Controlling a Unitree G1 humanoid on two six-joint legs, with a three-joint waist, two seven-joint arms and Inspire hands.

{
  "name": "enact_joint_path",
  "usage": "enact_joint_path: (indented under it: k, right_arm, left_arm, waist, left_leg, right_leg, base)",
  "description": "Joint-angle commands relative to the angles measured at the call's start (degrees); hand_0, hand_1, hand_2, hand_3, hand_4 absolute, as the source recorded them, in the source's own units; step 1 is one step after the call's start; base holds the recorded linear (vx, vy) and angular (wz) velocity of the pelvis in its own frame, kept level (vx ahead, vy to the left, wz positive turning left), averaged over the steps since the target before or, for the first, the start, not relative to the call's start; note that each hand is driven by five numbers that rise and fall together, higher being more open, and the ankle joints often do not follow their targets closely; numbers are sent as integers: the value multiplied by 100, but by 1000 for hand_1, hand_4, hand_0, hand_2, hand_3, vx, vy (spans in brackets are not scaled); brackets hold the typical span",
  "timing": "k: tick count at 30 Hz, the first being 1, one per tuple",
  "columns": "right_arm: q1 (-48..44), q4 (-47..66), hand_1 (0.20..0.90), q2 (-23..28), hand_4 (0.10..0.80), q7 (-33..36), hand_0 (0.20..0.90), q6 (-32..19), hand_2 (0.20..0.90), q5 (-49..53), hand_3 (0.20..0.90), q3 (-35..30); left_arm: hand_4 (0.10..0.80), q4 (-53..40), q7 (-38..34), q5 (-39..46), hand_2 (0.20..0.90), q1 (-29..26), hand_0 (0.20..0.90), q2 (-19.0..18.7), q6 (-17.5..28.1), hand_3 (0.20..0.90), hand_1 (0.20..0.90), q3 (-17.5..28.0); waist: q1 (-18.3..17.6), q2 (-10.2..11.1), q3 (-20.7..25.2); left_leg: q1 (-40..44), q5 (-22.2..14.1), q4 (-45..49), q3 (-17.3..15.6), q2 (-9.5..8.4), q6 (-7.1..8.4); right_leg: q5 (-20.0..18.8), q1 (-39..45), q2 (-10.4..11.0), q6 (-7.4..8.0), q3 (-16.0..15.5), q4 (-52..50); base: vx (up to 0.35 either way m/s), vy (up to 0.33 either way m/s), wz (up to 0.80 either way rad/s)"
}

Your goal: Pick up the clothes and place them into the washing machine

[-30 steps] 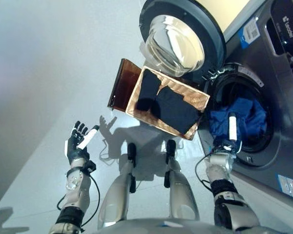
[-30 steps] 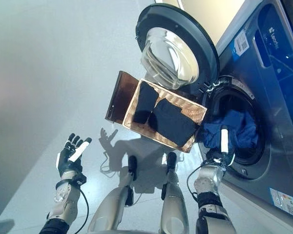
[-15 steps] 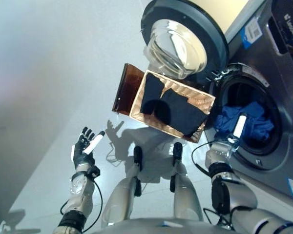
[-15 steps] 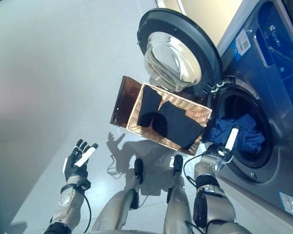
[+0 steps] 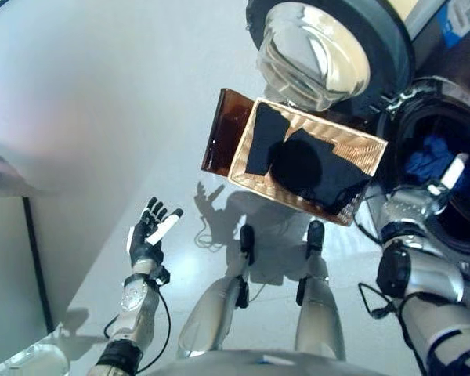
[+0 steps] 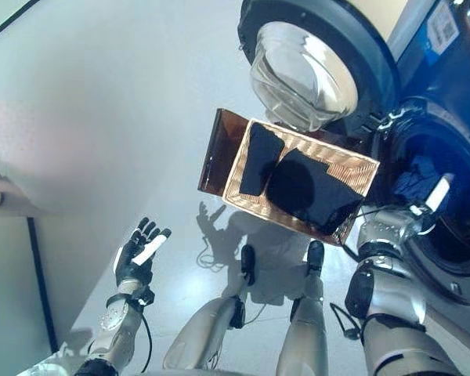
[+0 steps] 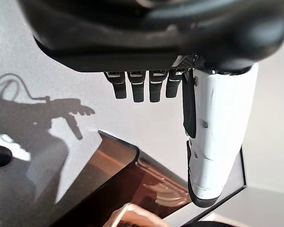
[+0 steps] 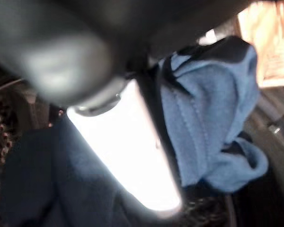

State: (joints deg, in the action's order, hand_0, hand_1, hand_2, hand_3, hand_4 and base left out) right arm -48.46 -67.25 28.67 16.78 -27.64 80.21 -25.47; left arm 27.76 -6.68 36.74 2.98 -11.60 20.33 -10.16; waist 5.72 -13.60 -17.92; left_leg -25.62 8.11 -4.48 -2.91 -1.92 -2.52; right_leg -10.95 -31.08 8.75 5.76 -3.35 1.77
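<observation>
Grey floor, basket (image 5: 370, 149) holding dark clothes (image 5: 313, 168), washing machine (image 5: 454, 141) holding blue cloth (image 5: 429, 153), left hand (image 5: 147, 235) fingers spread, right hand (image 5: 441, 186) fingers unclear

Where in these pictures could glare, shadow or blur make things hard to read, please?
Left eye view: the door glass catches bright reflections; the open left hand throws a sharp shadow on the floor. Right wrist view: the right hand has a glaring white, smeared thumb cover, with the blue garment soft behind it. Left wrist view: crisp, with hard shadows.

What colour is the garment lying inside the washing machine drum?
Blue garment in the washing machine drum; it shows best in the right wrist view.
</observation>
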Motion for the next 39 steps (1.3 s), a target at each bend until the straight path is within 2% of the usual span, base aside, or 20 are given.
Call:
enact_joint_path:
  k: [1, 8, 16, 22, 28, 30, 31, 39]
  right_arm:
    - [-290, 10, 200, 961, 300, 243, 200, -524, 200, -334, 200, 141]
    - [-605, 40, 200, 1612, 300, 592, 200, -620, 200, -509, 200, 140]
    - [-692, -92, 200, 2100, 300, 1115, 200, -813, 200, -631, 200, 10]
    - [-847, -147, 200, 2352, 300, 1338, 200, -831, 200, -739, 200, 87]
    - [-918, -34, 200, 2286, 300, 1410, 200, -908, 200, -792, 200, 160]
    - [-912, -42, 560, 2237, 557, 1392, 560, -889, 560, -818, 560, 186]
    - [-913, -40, 900, 2231, 800, 1394, 900, -890, 900, -820, 900, 188]
    - [-824, -103, 900, 2075, 800, 1391, 900, -653, 900, -1106, 900, 301]
  left_arm:
    - [800, -441, -66, 123, 900, 20, 900, -296, 369, 900, 900, 96]
    - [800, -560, -143, 140, 900, 86, 900, -339, 417, 900, 900, 191]
    - [800, -593, -236, 140, 900, 118, 900, -386, 408, 900, 900, 193]
    - [800, -783, -291, 100, 900, 200, 900, -490, 422, 900, 900, 268]
    - [800, -762, -347, 136, 900, 235, 900, -485, 424, 900, 900, 363]
    - [800, -741, -354, 154, 900, 236, 900, -487, 432, 900, 900, 397]
    - [800, -739, -352, 155, 900, 237, 900, -488, 432, 900, 900, 402]
    - [800, -751, -309, 166, 900, 256, 900, -520, 442, 900, 900, 446]
  waist:
    - [65, -30, 124]
    - [51, -144, 138]
    - [0, -185, 189]
    - [-52, -168, 218]
    - [-87, -141, 226]
    - [-87, -127, 246]
    - [-91, -126, 246]
    - [-103, -97, 270]
  left_leg:
    - [-183, -266, 257, 127, 9, 618]
    - [-354, -221, 231, 92, -38, 640]
    - [-407, -232, 185, 68, -47, 632]
    - [-410, -245, 144, 38, -68, 624]
    - [-416, -251, 147, -13, -53, 621]
    - [-416, -257, 160, -30, -42, 625]
    - [-416, -258, 160, -30, -41, 626]
    - [-414, -269, 189, -33, -42, 637]
  right_leg:
    - [742, -301, 116, -2, -41, -883]
    - [786, -634, 128, -19, 99, -1097]
    - [821, -796, 124, -13, 154, -1184]
    - [801, -832, 105, -18, 209, -1164]
    - [788, -858, 76, -31, 222, -1171]
    - [790, -848, 68, -36, 214, -1173]
    - [789, -848, 67, -37, 214, -1172]
    - [770, -780, 51, -41, 205, -1107]
  base:
    - [0, 0, 0]
    - [2, 2, 0]
    - [22, 3, -4]
    - [14, 14, -4]
    - [5, 9, -5]
    - [0, 0, 0]
    - [0, 0, 0]
    - [-1, 0, 0]
